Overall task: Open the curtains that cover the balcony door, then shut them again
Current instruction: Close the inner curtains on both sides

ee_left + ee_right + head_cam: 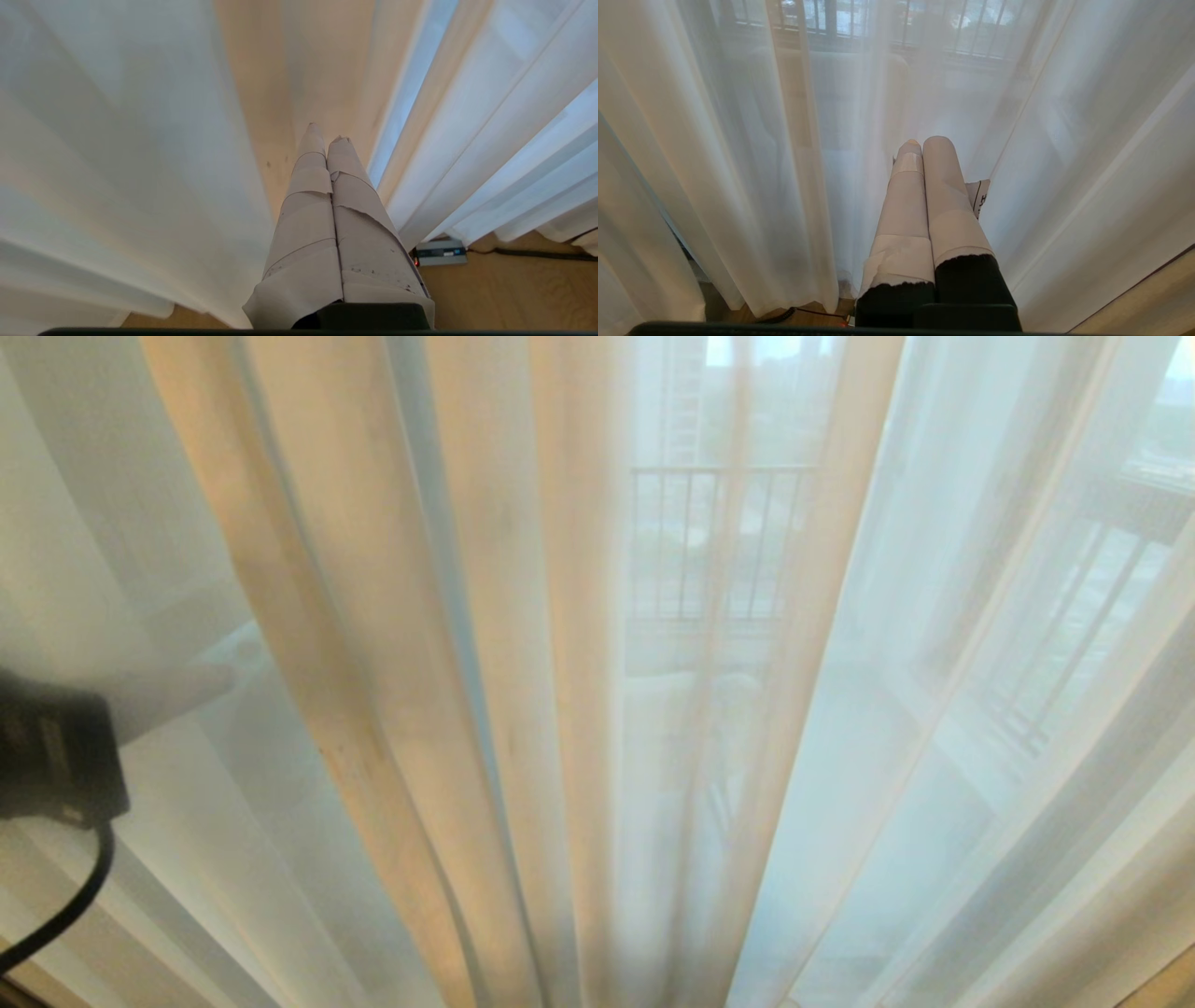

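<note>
The curtains fill every view: thick cream folds (pixel 373 616) in the middle, with thin white sheers (pixel 934 663) on both sides. The balcony door is hidden behind the fabric. My left gripper (pixel 187 695) reaches in from the left edge of the head view, beside the sheer. In the left wrist view its taped fingers (pixel 308 205) are pressed together, shut, with no fabric between them, and the left gripper (pixel 324 133) points at a cream fold (pixel 289 70). My right gripper (pixel 924 142) is also shut and empty, close in front of the sheers (pixel 738 163).
A barred railing (pixel 719 541) shows dimly through the sheer. A grey box with a red light (pixel 441 253) and a black cable (pixel 537 254) lie on the wooden floor at the curtain hem. Another cable (pixel 65 905) hangs from my left arm.
</note>
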